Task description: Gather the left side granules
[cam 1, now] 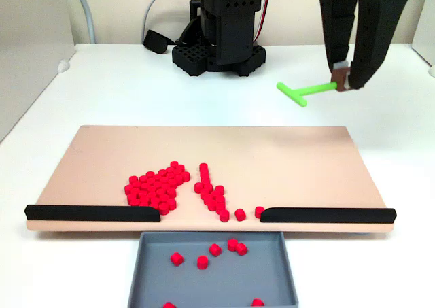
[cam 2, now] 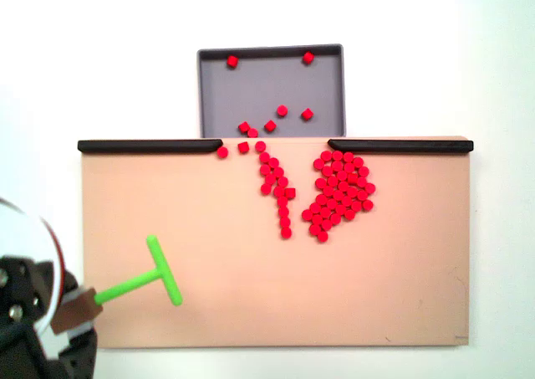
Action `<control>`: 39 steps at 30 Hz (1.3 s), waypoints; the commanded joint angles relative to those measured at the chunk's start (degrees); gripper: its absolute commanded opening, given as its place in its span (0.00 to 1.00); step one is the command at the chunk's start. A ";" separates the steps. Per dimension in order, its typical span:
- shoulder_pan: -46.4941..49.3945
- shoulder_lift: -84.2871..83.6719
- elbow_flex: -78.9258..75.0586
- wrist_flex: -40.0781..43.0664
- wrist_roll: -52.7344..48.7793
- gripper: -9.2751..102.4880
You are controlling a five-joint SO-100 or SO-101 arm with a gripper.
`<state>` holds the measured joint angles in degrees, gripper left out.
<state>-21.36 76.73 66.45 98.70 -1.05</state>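
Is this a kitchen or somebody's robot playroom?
Most likely a tabletop robot test bench, not a kitchen. A robot arm's end effector holds a green T tool over a white table, with red beads on a tan board and a grey tray to catch them.

A white table [cam 1: 102, 97] filled most of the frame under bright, even light. Along the top edge ran a pale cream wall [cam 1: 122, 9], with a white cable [cam 1: 160, 2] hanging at upper left-centre.
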 commanded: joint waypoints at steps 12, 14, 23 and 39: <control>11.69 24.87 24.96 -0.53 -70.40 0.08; 14.41 25.05 25.49 -0.53 -74.71 0.08; 20.65 22.94 25.49 -3.96 -80.68 0.08; 21.45 21.97 24.61 -4.31 -81.83 0.08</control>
<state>0.00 97.82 92.20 94.31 -82.35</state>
